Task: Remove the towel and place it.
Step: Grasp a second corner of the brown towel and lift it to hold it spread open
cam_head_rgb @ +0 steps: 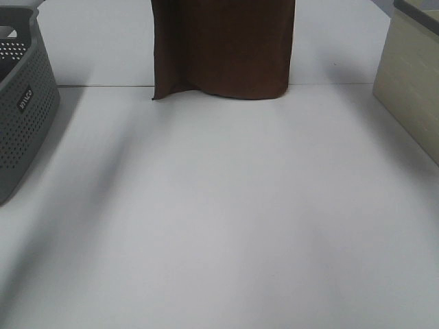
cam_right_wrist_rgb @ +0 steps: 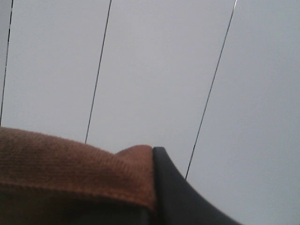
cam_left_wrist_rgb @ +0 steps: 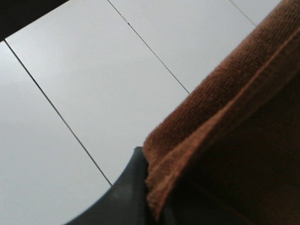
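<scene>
The dark brown towel (cam_head_rgb: 223, 48) hangs upright at the back centre of the exterior view, its top cut off by the frame. Its lower edge curls just above the white table (cam_head_rgb: 219, 226). Neither gripper shows in that view. In the left wrist view, a hemmed edge of the towel (cam_left_wrist_rgb: 234, 140) runs into my left gripper (cam_left_wrist_rgb: 154, 206), beside one dark finger (cam_left_wrist_rgb: 124, 197). The right wrist view shows a fold of the towel (cam_right_wrist_rgb: 70, 168) pressed against a dark finger (cam_right_wrist_rgb: 176, 197) of my right gripper (cam_right_wrist_rgb: 152, 208). Both grippers are shut on the cloth.
A grey perforated basket (cam_head_rgb: 24, 116) stands at the left edge of the table. A beige box (cam_head_rgb: 411, 89) stands at the right edge. Thin dark seams cross the white surface behind the towel.
</scene>
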